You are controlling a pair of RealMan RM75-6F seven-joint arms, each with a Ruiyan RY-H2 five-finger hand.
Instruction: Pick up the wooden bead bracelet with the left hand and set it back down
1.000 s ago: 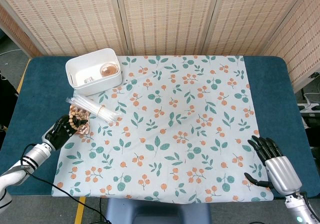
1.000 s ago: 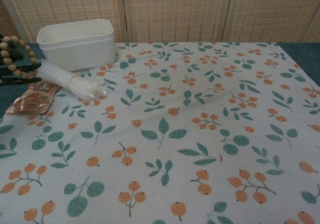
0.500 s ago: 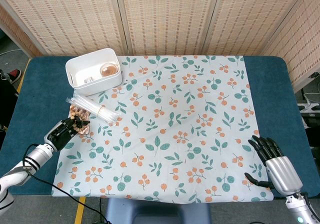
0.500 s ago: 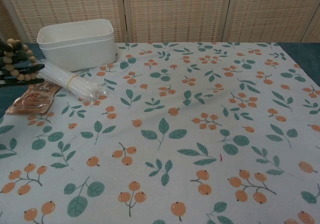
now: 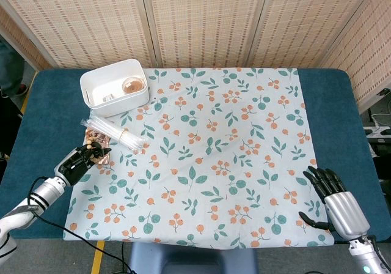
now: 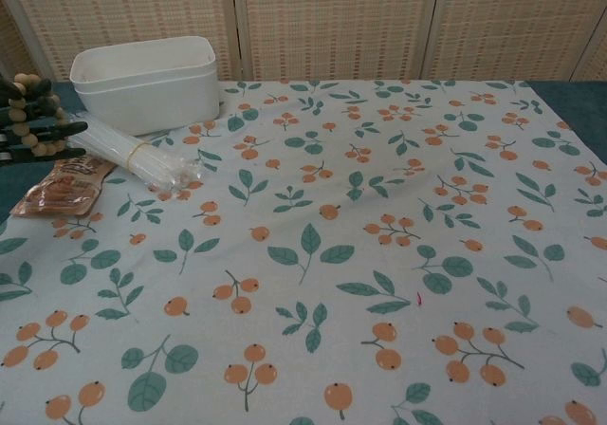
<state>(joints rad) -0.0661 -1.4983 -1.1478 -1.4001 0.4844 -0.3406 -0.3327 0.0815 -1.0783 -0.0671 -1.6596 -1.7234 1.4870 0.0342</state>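
Note:
The wooden bead bracelet [image 6: 33,114] is a loop of tan round beads at the far left edge of the chest view. My left hand [image 5: 78,162], black-fingered, holds the bracelet [image 5: 95,150] above the left edge of the floral cloth, just over a brown snack packet [image 6: 63,186]. In the chest view only the dark fingers [image 6: 38,131] of that hand show, threaded among the beads. My right hand [image 5: 335,200] rests open near the cloth's front right corner, holding nothing.
A white bin [image 5: 93,98] with small items inside stands at the back left. A bundle of clear plastic straws [image 5: 116,133] lies in front of the bin, beside the snack packet [image 5: 101,140]. The floral cloth [image 5: 208,158] covers a blue table [image 5: 339,115].
My left hand has shifted slightly down and toward me with the bracelet in its fingers. The right hand has not moved.

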